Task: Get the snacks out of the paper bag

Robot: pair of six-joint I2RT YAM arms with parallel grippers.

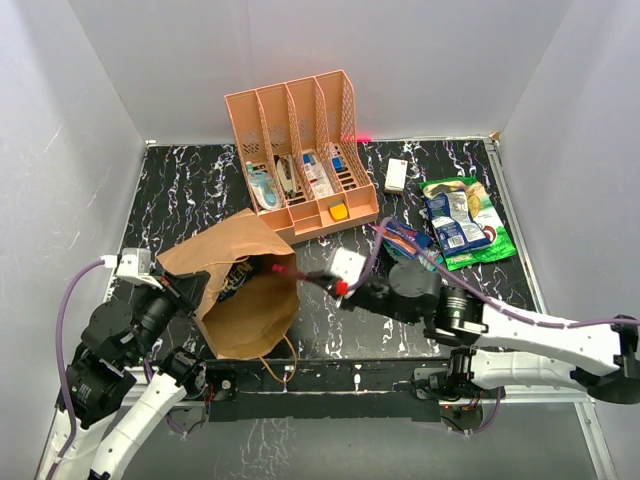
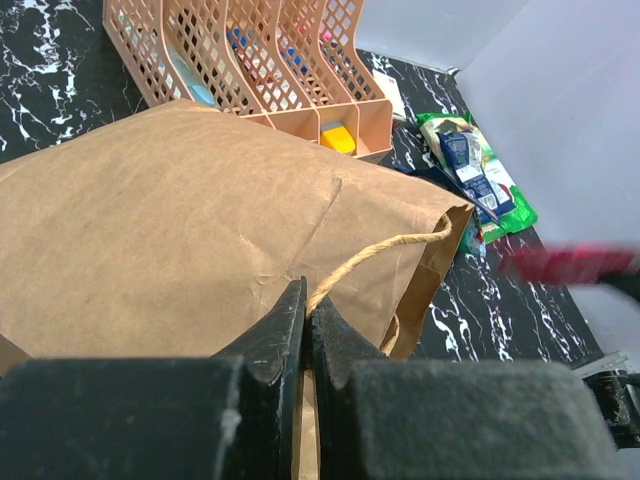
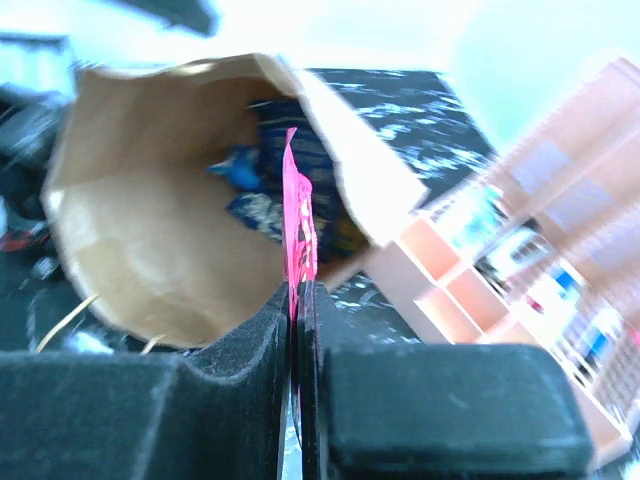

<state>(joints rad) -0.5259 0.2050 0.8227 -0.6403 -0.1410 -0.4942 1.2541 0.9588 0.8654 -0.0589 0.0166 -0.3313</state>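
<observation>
The brown paper bag (image 1: pixel 240 285) lies tilted on the black table, its mouth facing right. My left gripper (image 2: pixel 307 310) is shut on the bag's twine handle (image 2: pixel 385 250) at its rear edge. My right gripper (image 1: pixel 335 283) is shut on a red snack packet (image 1: pixel 285 270), held edge-on just outside the bag's mouth; in the right wrist view the packet (image 3: pixel 298 215) stands in front of the opening. Dark blue packets (image 3: pixel 285 165) remain inside the bag. A green chip bag (image 1: pixel 487 235) with blue packets (image 1: pixel 452 222) on it lies at the right, and another packet (image 1: pixel 405 238) beside it.
The orange-pink slotted file rack (image 1: pixel 300 150) with small toiletry items stands at the back centre, close behind the bag. A white box (image 1: pixel 396 176) lies to its right. White walls enclose the table on three sides.
</observation>
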